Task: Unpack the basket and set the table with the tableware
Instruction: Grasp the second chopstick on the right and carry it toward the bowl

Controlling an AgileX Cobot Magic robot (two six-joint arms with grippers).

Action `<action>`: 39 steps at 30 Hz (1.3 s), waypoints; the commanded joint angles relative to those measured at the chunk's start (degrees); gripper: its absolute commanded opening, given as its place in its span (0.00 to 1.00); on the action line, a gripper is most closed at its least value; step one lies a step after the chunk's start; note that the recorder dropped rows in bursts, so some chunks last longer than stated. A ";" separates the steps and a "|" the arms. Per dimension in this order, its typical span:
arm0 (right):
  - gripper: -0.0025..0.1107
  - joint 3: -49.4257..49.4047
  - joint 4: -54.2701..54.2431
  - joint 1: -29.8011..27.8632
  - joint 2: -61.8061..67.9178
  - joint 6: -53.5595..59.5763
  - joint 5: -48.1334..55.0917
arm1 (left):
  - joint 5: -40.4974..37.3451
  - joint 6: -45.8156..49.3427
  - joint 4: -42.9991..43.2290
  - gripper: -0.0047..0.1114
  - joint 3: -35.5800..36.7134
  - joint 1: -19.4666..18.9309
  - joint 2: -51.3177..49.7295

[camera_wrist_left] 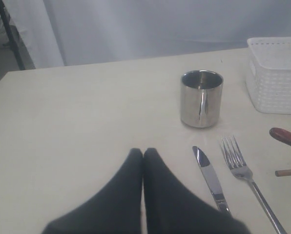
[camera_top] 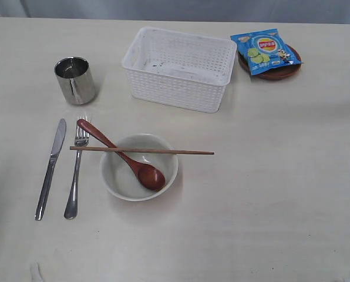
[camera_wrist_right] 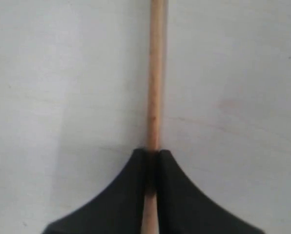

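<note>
While the right gripper [camera_wrist_right: 152, 155] is clamped on a thin pale wooden chopstick [camera_wrist_right: 156, 73] over the pale cream tabletop [camera_top: 269, 205], the left gripper [camera_wrist_left: 143, 152] is closed on nothing well above the table, short of the steel knife [camera_top: 50, 167] and steel fork [camera_top: 76, 170] at the left. A second wooden chopstick [camera_top: 187, 152] lies across the off-white round bowl [camera_top: 119, 176], crossing the handle of the reddish-brown wooden spoon [camera_top: 128, 160] that rests in it. The shiny steel cup [camera_top: 75, 81] stands at the far left. The white perforated plastic basket [camera_top: 175, 94] sits beyond the bowl. To its right, the small brown round plate [camera_top: 280, 73] lies under a blue snack bag [camera_top: 264, 50].
</note>
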State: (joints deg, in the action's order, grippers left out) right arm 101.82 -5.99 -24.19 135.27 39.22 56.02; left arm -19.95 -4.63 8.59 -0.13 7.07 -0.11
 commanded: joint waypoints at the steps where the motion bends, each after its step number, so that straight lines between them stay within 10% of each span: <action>1: 0.02 -0.62 -5.35 -0.21 -1.39 0.29 1.31 | 0.03 -0.13 -0.06 0.04 0.13 0.29 0.11; 15: 0.02 -0.62 -37.00 6.44 -20.54 7.16 3.59 | 0.03 -0.13 -0.06 0.04 0.13 0.29 0.11; 24: 0.02 -0.62 -33.04 28.71 -29.50 9.75 8.75 | 0.03 -0.13 -0.06 0.04 0.13 0.29 0.11; 39: 0.02 -0.75 4.10 72.90 -29.34 -3.56 11.91 | 0.03 -0.13 0.17 0.04 0.13 0.29 0.11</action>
State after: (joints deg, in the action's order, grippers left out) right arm 101.04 -8.03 44.38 104.18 39.62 67.59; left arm -19.95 -4.63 8.59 -0.13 7.07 -0.11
